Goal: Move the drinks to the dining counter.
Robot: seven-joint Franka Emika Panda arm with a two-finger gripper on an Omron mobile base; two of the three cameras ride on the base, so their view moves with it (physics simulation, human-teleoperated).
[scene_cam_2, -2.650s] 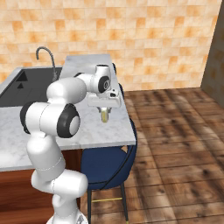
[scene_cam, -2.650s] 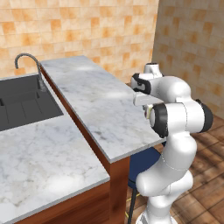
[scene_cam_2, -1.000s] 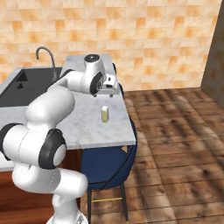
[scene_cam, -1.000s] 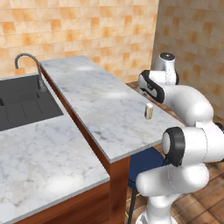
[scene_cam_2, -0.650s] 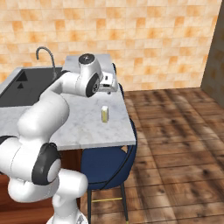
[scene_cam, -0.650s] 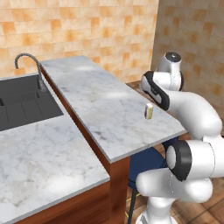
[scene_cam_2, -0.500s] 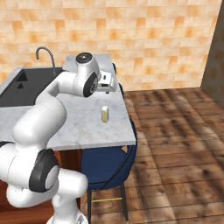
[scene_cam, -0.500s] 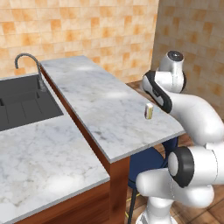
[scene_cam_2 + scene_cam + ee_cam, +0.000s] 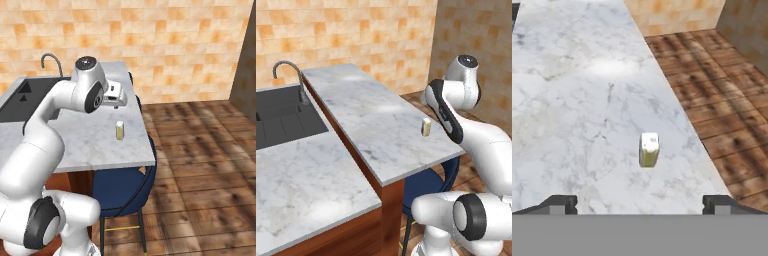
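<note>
One small carton (image 9: 649,149) stands upright near the dining counter (image 9: 371,115) edge, apart from your empty, wide-open gripper (image 9: 640,202). Swing the arm carelessly and you could knock it off.

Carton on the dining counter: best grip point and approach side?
Probably from above, jaws across the narrow flat sides at mid-height. The carton stands upright and alone near the counter edge, so both sides are free. The gripper is open above it.

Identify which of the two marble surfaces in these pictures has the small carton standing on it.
The raised narrow slab beside the wooden floor holds the small carton, which stands upright near its outer edge. The lower marble top, the one with the black sink, is the other.
</note>
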